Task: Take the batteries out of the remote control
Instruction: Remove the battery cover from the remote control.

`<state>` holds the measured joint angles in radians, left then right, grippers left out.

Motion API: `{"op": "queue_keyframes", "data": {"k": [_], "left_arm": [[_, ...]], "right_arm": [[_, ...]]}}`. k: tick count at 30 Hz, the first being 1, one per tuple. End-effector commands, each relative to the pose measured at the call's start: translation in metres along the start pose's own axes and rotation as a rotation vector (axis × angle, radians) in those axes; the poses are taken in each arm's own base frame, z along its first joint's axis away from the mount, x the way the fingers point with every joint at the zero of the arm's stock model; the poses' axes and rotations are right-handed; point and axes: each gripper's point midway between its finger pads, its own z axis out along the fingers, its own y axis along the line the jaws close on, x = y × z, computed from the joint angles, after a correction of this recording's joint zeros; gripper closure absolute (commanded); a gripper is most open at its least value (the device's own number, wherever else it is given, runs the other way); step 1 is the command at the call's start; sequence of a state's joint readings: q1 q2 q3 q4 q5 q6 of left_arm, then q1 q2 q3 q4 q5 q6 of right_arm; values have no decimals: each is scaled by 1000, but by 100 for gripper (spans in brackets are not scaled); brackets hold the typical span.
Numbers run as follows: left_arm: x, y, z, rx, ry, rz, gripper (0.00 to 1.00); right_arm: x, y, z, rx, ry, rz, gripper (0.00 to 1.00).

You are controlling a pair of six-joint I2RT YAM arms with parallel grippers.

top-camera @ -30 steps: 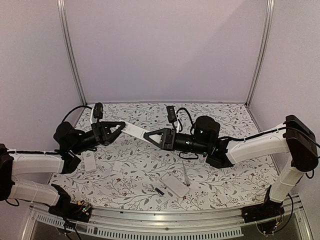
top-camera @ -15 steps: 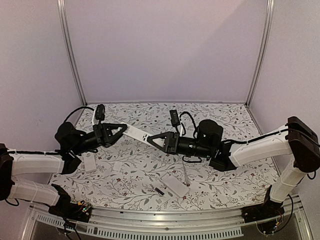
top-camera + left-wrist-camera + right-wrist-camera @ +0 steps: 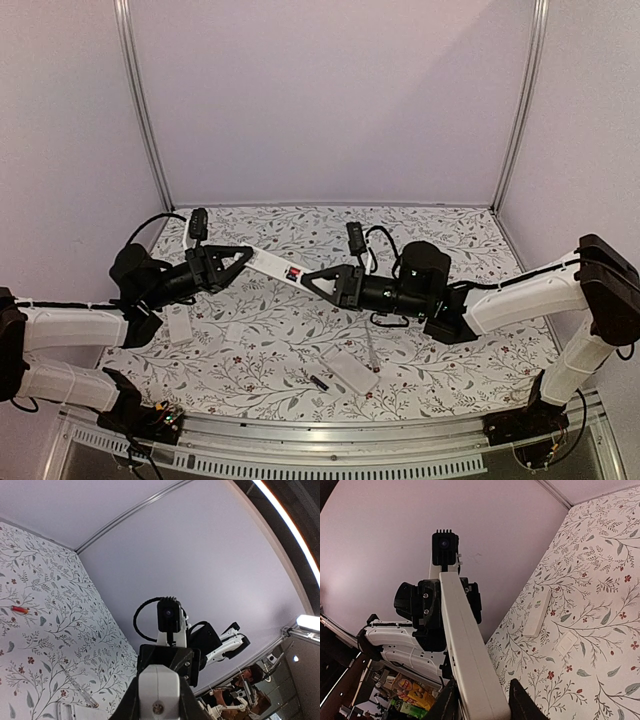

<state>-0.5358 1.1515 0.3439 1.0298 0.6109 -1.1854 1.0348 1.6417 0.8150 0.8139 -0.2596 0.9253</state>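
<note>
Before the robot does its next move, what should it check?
1. Do the left fingers clamp the white remote control? ok.
2. Is the remote held up off the table? ok.
3. Is the battery bay uncovered, with the red and black batteries showing? ok.
4. Do the right fingers grip the remote's other end? cannot tell.
5. Are the batteries out of the remote? not ok.
6. Does the loose battery lie on the table away from both arms? ok.

White links (image 3: 520, 288), black joints (image 3: 420, 268) — looped black cables (image 3: 135, 620)
</note>
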Motion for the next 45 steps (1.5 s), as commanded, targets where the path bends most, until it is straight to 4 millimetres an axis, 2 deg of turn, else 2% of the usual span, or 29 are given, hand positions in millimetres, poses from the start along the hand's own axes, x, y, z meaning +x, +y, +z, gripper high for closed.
{"op": "queue_keyframes", "data": {"k": [1, 8, 15, 21, 27, 31, 37, 45], "left_arm": [[-9, -20, -4, 63, -34, 58, 100], [-8, -7, -7, 17, -33, 62, 100], [-9, 4, -12, -15, -49, 54, 100], [-8, 11, -15, -43, -53, 51, 100], [-8, 22, -19, -93, -66, 47, 100], [-7, 25, -20, -106, -58, 47, 100], [-5, 27, -21, -114, -54, 45, 100], [-6, 40, -22, -174, -65, 15, 100]], "right_arm": [[7, -27, -9, 105, 13, 25, 68], [6, -28, -12, 108, 9, 25, 69], [5, -29, -13, 108, 7, 30, 75], [5, -26, -12, 94, 8, 29, 87], [5, -24, -13, 81, 8, 33, 87], [5, -22, -13, 70, 9, 31, 82], [6, -21, -12, 58, 18, 35, 79], [7, -23, -13, 59, 20, 42, 79]]}}
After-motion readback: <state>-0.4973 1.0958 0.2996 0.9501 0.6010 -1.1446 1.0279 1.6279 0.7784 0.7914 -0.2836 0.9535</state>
